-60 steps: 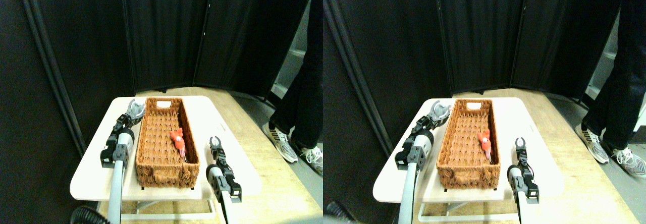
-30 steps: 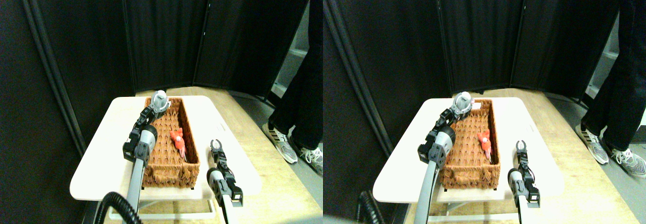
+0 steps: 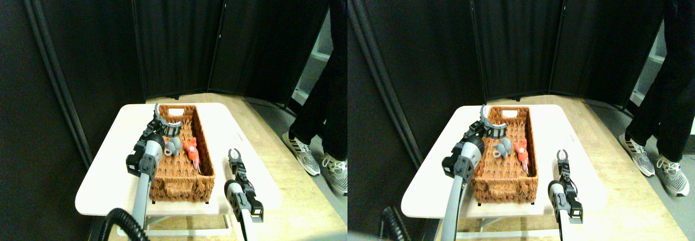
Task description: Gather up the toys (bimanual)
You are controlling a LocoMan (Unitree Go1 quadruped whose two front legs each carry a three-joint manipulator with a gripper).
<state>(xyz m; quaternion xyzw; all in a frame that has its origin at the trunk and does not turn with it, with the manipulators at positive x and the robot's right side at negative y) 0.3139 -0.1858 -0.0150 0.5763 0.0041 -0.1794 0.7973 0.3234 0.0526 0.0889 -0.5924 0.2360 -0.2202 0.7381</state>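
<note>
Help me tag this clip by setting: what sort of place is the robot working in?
Probably an indoor lab or test area, not a home. A small white table holding a wicker basket stands on wood flooring, screened by black folding partitions, and a person in sneakers stands by.

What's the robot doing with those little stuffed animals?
It's tidying toys into a basket on a white table. The grey toy now lies in the basket next to the orange-red toy. The left gripper hangs open just above the grey toy, holding nothing. The right gripper waits open over the table beside the basket. A person stands off to the side, only legs and shoes in view.
</note>
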